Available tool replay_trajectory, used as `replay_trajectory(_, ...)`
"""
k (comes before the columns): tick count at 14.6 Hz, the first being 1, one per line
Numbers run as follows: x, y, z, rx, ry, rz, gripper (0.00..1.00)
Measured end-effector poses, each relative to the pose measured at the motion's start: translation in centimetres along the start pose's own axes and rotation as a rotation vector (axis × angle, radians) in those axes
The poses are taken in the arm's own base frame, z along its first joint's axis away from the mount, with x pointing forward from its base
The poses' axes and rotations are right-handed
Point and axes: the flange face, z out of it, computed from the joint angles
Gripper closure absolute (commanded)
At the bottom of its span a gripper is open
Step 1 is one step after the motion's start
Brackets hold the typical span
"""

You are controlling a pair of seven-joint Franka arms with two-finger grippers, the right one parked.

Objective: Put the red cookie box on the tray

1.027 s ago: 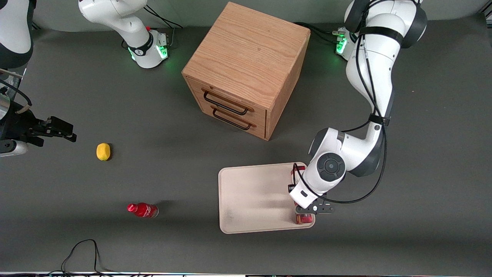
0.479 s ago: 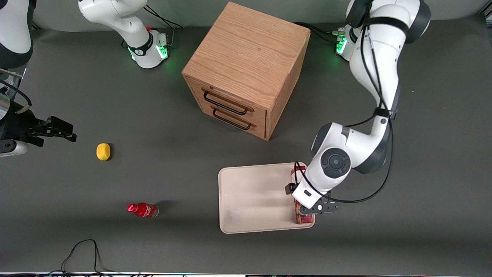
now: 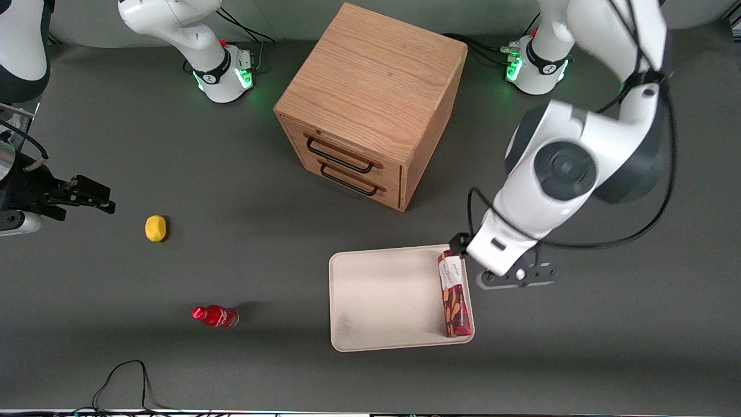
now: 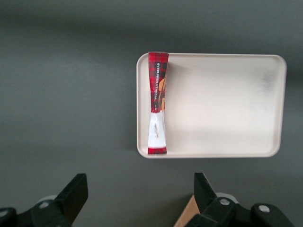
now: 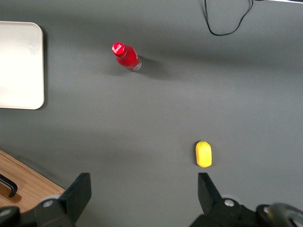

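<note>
Along the tray's edge nearest the working arm, the long slim red cookie box (image 3: pixel 454 295) lay flat on the large cream-white rectangular tray (image 3: pixel 382 298), pressed against the low rim. High above it hung the black two-finger gripper (image 4: pixel 137 201), its jaws spread wide and holding nothing. The placement looked done. What risk remained seemed small: the carton sat so close to the rim that one long side perhaps rode up on it, though the view leaves that unsure, and a nudge from the arm could tip it off.
</note>
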Motion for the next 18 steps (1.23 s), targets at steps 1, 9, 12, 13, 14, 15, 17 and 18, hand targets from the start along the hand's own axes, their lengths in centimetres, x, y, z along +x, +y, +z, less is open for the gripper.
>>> replay_trajectory(1,-0.6,-0.4,-2.3,-0.007,0.014,-0.001,0.00)
replay_trajectory(9,-1.3,-8.5,-11.4,-0.015,0.069,-0.017,0.00)
replay_trajectory(12,-1.4,-13.7,-11.2,0.008,0.038,-0.002,0.00)
replay_trajectory(13,-1.7,-15.6,-11.2,0.015,0.028,-0.005,0.00)
replay_trajectory(14,-2.0,-17.4,-11.3,0.020,0.021,-0.017,0.00)
replay_trajectory(15,-2.4,-19.4,-11.5,0.024,0.016,-0.037,0.00)
replay_trajectory(17,-3.4,-23.1,-11.9,0.031,0.007,-0.063,0.00)
replay_trajectory(18,-3.9,-24.6,-12.0,0.033,0.003,-0.048,0.00)
